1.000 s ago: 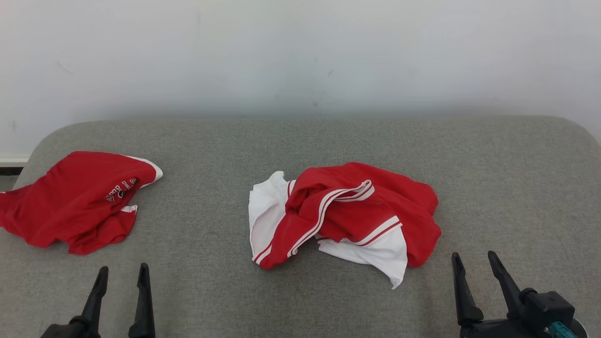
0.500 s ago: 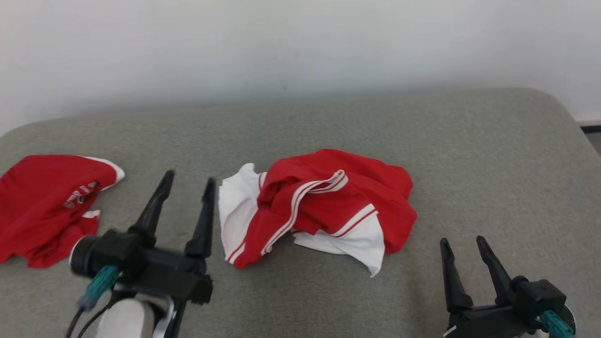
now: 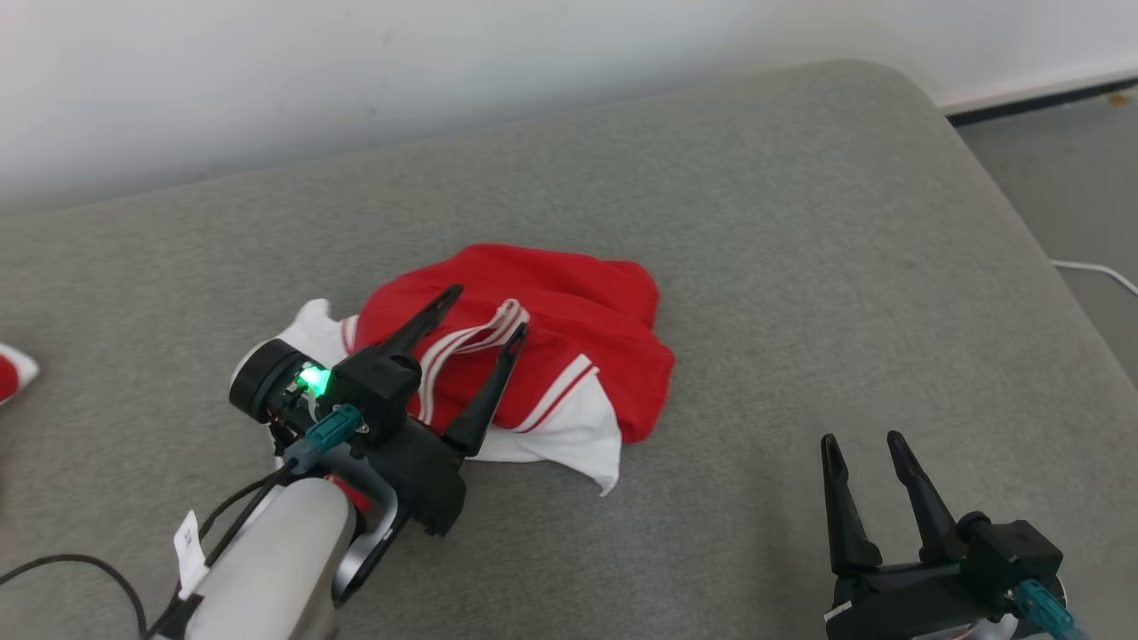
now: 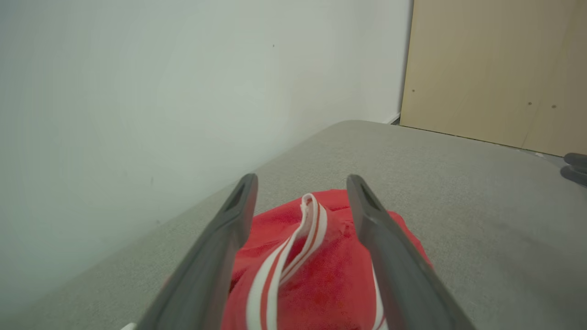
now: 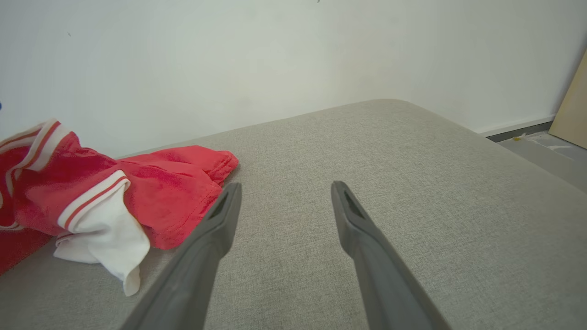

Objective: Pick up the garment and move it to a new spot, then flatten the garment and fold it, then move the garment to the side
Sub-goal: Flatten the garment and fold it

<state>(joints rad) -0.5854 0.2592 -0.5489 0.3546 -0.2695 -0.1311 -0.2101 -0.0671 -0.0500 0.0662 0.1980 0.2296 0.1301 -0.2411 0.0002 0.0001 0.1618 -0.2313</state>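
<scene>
Left gripper has come forward from beside the garment's left edge to over it; head camera also swung right, so the whole picture shifted.

Head view: garment is a crumpled red and white heap with white stripe trim, lying mid-left on the gray cushion. Left fingers are spread wide and straddle the striped band; can't tell if they touch cloth. Right gripper is low right over bare cushion, fingers apart, well clear of the garment. A second red cloth is cut off at the left edge.

Left wrist view: striped band stands up as a ridge between the left gripper's parted fingers, a height the head view flattens. Tan panel behind.

Right wrist view: right gripper is spread with nothing between its fingers; garment is off to the left, its white flap hanging forward.
</scene>
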